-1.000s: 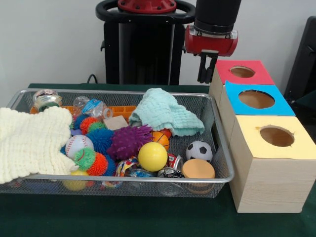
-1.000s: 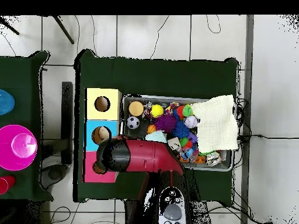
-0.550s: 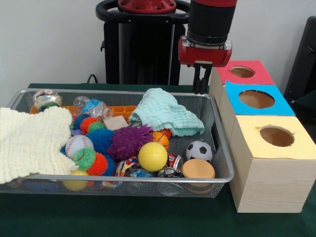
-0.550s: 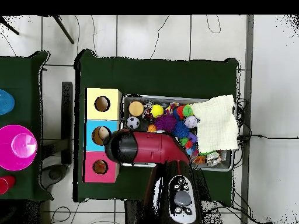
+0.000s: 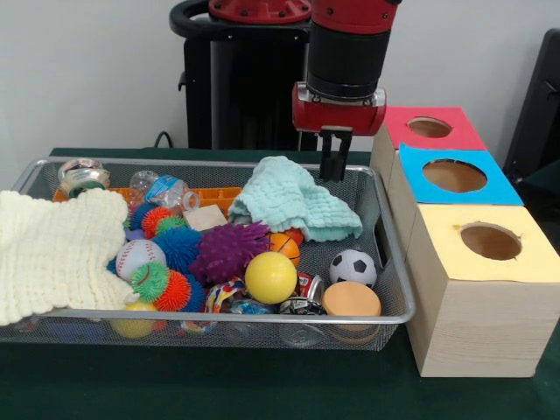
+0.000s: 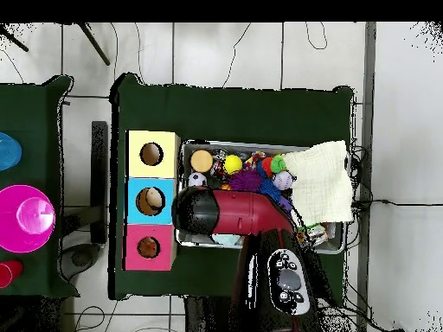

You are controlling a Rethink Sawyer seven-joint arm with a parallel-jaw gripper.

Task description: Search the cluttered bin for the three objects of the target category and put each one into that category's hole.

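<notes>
A wire bin (image 5: 219,163) holds a clutter of toys: a yellow ball (image 5: 270,277), a small soccer ball (image 5: 353,266), a baseball (image 5: 140,255), a purple spiky ball (image 5: 229,249), several bright spiky balls and an orange disc (image 5: 351,299). A mint cloth (image 5: 293,201) lies at the bin's back right, and a cream cloth (image 5: 52,249) drapes over its left end. My gripper (image 5: 333,166) hangs over the bin's back right corner, just above the mint cloth, with nothing visible in it. In the overhead view the red arm (image 6: 225,213) hides it.
Three wooden boxes stand in a row right of the bin, each with a round hole: red-topped (image 5: 464,131), blue-topped (image 5: 499,188), yellow-topped (image 5: 437,249). In the overhead view, a pink round object (image 6: 26,216) sits on a separate table.
The arm has swung from beside the red box toward the bin, and the gripper now hangs over the bin's back right corner. Nothing in the bin has moved.
</notes>
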